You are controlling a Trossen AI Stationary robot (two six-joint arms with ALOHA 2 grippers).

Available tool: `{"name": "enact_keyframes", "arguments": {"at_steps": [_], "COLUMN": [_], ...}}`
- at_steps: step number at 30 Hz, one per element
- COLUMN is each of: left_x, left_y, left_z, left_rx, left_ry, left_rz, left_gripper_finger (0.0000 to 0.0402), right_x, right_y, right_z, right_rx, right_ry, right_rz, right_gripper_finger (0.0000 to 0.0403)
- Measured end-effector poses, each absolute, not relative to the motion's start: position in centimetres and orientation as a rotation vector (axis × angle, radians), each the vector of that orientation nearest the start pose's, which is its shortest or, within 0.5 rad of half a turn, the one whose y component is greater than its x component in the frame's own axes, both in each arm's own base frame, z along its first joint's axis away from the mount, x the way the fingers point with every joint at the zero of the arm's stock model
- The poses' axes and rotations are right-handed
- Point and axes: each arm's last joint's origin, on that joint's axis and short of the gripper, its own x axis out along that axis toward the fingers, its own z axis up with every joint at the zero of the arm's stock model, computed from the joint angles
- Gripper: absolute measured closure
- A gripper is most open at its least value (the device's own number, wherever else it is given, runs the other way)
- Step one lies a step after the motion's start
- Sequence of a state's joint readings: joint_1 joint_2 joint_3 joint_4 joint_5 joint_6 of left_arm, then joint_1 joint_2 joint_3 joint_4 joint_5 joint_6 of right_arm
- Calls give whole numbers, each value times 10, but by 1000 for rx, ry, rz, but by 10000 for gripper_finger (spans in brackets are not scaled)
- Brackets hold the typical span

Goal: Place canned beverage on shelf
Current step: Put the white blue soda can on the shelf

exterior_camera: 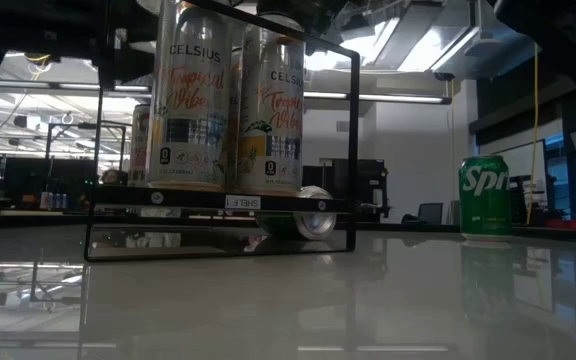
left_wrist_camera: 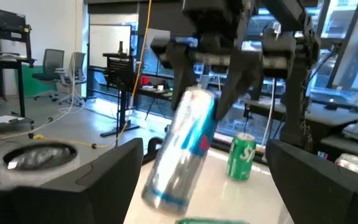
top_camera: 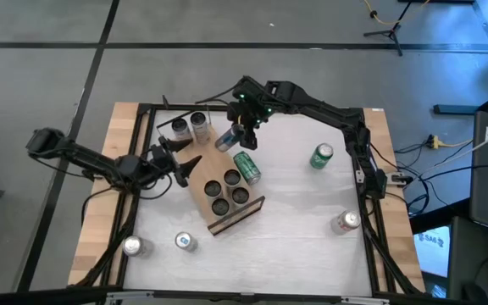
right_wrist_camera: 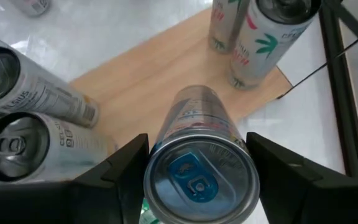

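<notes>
**Silver-blue can gripped above the far end of the shelf**

Two silver cans (top_camera: 158,245) are seen standing near the table's left front corner. The left gripper (top_camera: 185,163) is positioned at the left edge of the long light-wood board shelf with dark edges (top_camera: 195,191), its fingers spread with nothing between them. The shelf lies diagonally at mid-table. Two pale upright cans with palm-leaf print (top_camera: 190,127) are seen at its far end, and four upright cans showing dark tops (top_camera: 227,191) are seen near its front end. A green can lying on its side (top_camera: 246,167) rests along the shelf's right edge.

The right gripper (right_wrist_camera: 197,167) is held above the shelf's far half, its fingers pinching a tall silver can with blue markings (right_wrist_camera: 199,155). In the left wrist view this can is seen tilted and clear of the surface. Bare wood is visible beneath it in the right wrist view.

Further right, a green Sprite can (top_camera: 321,157) stands upright on the white tabletop (top_camera: 295,229), well apart from the shelf. A silver can with red markings (top_camera: 345,222) stands near the right edge.
</notes>
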State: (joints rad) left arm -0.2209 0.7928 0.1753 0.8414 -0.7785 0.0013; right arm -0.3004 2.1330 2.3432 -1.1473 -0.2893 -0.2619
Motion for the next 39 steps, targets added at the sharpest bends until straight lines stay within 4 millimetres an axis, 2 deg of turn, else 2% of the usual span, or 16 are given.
{"name": "enact_keyframes", "arguments": {"at_steps": [7, 21, 32, 39], "left_x": [170, 195, 229, 245], "left_y": [-4, 22, 51, 70], "left_z": [248, 314, 336, 326], "left_rx": [-29, 18, 26, -12], "left_ry": [-177, 108, 429, 545], "left_rz": [536, 413, 257, 179], "left_gripper_finger": [69, 69, 69, 69], "right_x": [427, 427, 428, 428], "right_y": [-122, -122, -120, -120], "right_z": [360, 360, 361, 361], "right_rx": [83, 229, 301, 304], "right_ry": [881, 888, 876, 872], "right_rz": [108, 45, 107, 122], "right_gripper_finger": [169, 169, 169, 169]}}
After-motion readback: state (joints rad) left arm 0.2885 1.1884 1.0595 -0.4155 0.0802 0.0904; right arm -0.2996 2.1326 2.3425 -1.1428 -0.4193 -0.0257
